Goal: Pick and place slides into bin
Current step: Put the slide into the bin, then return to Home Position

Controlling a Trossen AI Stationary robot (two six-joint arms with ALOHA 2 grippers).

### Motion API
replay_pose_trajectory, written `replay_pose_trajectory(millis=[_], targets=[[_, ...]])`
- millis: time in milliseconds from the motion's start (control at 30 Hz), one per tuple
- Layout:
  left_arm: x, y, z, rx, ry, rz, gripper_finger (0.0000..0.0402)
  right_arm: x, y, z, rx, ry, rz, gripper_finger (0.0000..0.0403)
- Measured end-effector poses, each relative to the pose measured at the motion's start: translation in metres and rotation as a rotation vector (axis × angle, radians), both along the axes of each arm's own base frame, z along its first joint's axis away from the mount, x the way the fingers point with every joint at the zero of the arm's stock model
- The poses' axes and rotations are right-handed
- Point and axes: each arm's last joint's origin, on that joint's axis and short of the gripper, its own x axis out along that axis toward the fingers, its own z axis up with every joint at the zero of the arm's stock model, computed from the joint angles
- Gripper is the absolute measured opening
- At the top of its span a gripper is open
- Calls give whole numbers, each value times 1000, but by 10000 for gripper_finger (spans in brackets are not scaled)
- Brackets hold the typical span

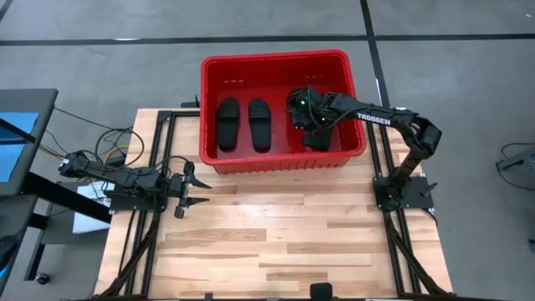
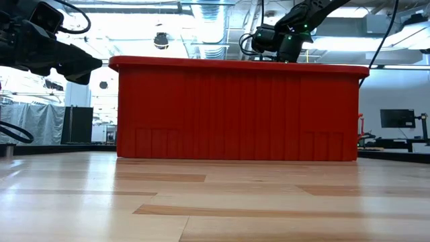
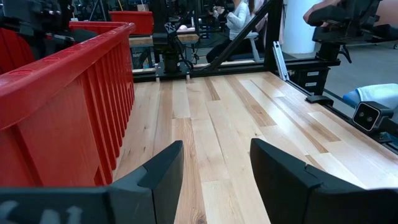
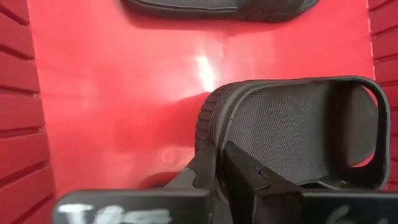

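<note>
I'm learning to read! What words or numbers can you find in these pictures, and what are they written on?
"TROSSEN": white letters on the right arm, seen from above as it reaches into the red bin.
White marks on the right gripper body, in its wrist view: cut off, unreadable.
White marks on the left gripper body, in its wrist view: too faint to read.
No other words or numbers show.

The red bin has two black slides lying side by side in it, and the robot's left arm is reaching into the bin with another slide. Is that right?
Not quite. The arm reaching into the red bin is the right one: in the high view the right gripper is inside it, and the right wrist view shows it empty, just above a slide. The left gripper waits open over the table. Two slides do lie side by side.
</note>
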Motion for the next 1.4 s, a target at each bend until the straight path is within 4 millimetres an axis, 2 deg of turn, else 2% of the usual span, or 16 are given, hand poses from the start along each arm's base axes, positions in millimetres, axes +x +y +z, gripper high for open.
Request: replay_pose_trajectory(millis=[300, 1400], targets=[[0, 0, 0, 0, 0, 0, 178, -1, 1, -1, 8, 13, 0, 45], [0, 0, 0, 0, 0, 0, 178, -1, 1, -1, 7, 12, 0, 47]])
